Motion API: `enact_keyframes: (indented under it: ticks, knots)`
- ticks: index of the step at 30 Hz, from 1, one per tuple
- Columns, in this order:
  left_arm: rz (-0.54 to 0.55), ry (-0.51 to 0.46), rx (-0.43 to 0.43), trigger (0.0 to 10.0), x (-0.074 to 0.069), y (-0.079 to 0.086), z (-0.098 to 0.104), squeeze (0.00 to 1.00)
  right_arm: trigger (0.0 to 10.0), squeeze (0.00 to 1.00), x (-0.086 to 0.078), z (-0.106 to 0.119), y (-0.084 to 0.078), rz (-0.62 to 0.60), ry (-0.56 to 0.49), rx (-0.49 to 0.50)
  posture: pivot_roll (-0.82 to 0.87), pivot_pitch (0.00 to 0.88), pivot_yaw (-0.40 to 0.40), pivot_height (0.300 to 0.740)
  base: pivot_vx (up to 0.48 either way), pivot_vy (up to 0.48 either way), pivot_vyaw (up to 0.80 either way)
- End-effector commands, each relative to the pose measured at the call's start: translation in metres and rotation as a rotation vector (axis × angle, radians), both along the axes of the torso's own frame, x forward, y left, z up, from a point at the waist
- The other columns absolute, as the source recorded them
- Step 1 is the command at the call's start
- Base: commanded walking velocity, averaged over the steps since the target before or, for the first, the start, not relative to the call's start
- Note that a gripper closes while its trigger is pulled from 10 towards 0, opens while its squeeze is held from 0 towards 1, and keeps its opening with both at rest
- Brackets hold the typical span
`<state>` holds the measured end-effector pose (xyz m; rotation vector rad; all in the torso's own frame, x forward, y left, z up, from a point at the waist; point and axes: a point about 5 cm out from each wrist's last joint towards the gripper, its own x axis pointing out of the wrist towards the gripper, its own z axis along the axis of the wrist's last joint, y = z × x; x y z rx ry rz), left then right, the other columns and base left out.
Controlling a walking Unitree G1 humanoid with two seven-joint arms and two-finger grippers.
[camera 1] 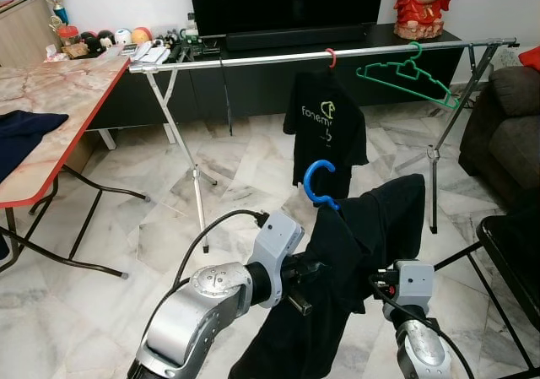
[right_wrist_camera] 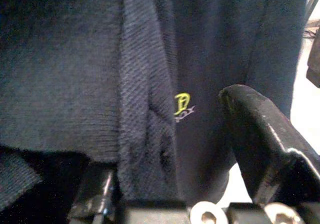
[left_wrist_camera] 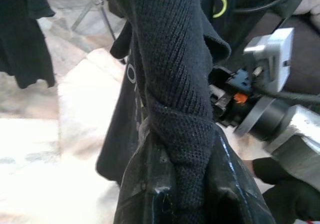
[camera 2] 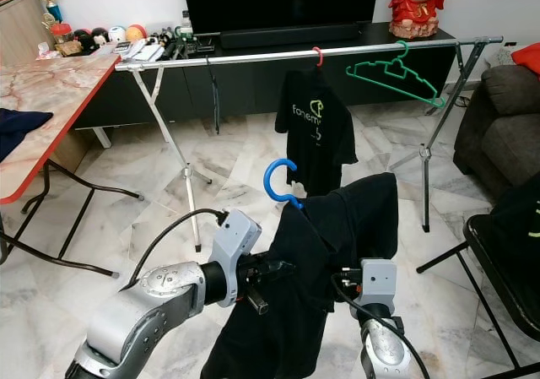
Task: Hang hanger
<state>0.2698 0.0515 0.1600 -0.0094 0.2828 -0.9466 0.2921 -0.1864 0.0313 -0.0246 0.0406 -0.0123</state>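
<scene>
Hanger [camera 1: 319, 182], blue, carries a black shirt [camera 1: 354, 244] between both claws; left claw [left_wrist_camera: 175, 184] is clamped on its fabric, right claw [right_wrist_camera: 175, 184] sits spread around a fold.

A metal clothes rail [camera 1: 253, 57] carries a black T-shirt [camera 1: 326, 130] and green hanger [camera 1: 411, 77].

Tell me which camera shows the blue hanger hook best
The right eye view: the blue hanger hook stands out whole against the pale floor above the black shirt. The left eye view shows it as clearly, partly against the hanging shirt. The wrist views show black fabric, no hook.
</scene>
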Motion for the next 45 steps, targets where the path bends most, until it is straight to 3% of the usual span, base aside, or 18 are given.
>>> enact_keyframes:
  ticks: [1,16,30,35,36,39,45]
  knots:
    - [0.018,-0.031,0.0,10.0,0.001,0.003,0.003,0.0,0.0,0.0,0.004,0.007,0.001,0.002,-0.037,-0.006,0.07,0.043,0.015,0.74,0.0,0.0,0.0]
    - [0.101,-0.035,0.025,10.0,0.011,0.013,0.002,0.0,0.0,0.0,0.007,0.012,0.006,0.031,-0.063,-0.025,0.08,0.042,0.019,0.74,0.0,0.0,0.0]
    - [0.09,-0.049,0.025,10.0,0.011,0.019,0.006,0.0,0.0,0.0,0.01,0.015,-0.004,0.014,-0.065,-0.041,0.09,0.059,0.024,0.74,0.0,0.0,0.0]
    - [0.119,-0.066,0.074,10.0,0.015,0.033,0.002,0.0,0.0,0.0,0.013,0.02,-0.01,0.007,-0.077,-0.053,0.08,0.061,0.024,0.74,0.0,0.0,0.0]
    - [0.122,-0.097,0.16,10.0,0.016,0.045,-0.002,0.0,0.0,0.0,0.015,0.023,-0.014,0.0,-0.083,-0.062,0.08,0.059,0.025,0.74,0.0,0.0,0.0]
    - [0.057,-0.118,0.238,10.0,0.011,0.062,-0.007,0.0,0.0,0.0,0.016,0.027,-0.022,-0.013,-0.089,-0.074,0.08,0.055,0.025,0.74,0.0,0.0,0.0]
    - [-0.09,-0.085,0.307,10.0,-0.003,0.093,-0.012,0.0,0.0,0.0,0.018,0.031,-0.035,-0.037,-0.084,-0.092,0.08,0.05,0.022,0.74,0.0,0.0,0.0]
